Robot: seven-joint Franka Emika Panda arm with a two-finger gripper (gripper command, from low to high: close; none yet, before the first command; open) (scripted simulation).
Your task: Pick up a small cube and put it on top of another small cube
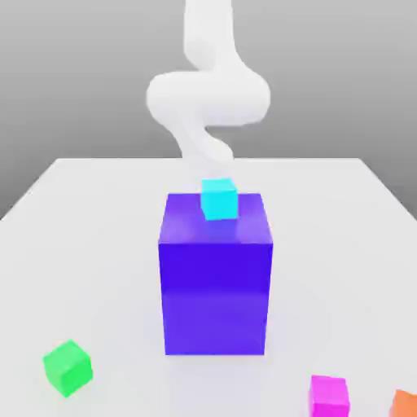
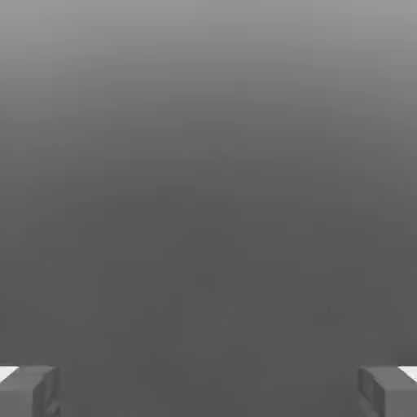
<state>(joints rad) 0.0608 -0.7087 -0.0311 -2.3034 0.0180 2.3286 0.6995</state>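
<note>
Fingertips (image 2: pixel 32 391) of the gripper (image 2: pixel 208 392) appear in the hand view as two grey blocks with pale upper edges, standing far apart at opposite sides with nothing between them; behind them lies only a plain grey backdrop. In the exterior view the white arm (image 1: pixel 208 94) curls down from above and passes behind the tall block, so its lower end is hidden there.

Just in front of the arm sits a small cyan cube (image 1: pixel 219 199), bright and flat-coloured, resting on the top face of a large blue-violet block (image 1: pixel 215 281) near its far edge. The block is glossy, much bigger than any cube, and stands upright at the middle of the white table (image 1: pixel 98 244).

Three more small cubes lie on the table near the front, well apart from the block: a green cube (image 1: pixel 68 368) toward the exterior view's left, turned slightly, a magenta cube (image 1: pixel 329 395) toward the exterior view's right, and an orange cube (image 1: pixel 405 404) just beside it, cut off by the corner.
</note>
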